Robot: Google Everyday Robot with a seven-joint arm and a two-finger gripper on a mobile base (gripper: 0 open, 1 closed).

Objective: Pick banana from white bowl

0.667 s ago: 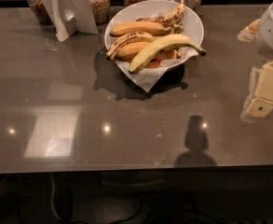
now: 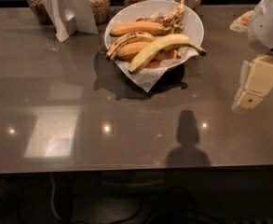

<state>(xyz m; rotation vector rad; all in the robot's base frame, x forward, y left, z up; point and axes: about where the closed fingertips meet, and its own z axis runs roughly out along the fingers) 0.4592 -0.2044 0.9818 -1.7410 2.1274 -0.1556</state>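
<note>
My gripper (image 2: 250, 94) hangs over the right end of the desk (image 2: 126, 139), well apart from the white bowl (image 2: 193, 22) (wide open). The banana (image 2: 161, 48) lies in that bowl across the shorter spotted bananas (image 2: 136, 28), its dark stem tip poking past the right rim. Glass jars (image 2: 98, 3) stand behind.

No text can be read; the jaws hang at far right.
</note>
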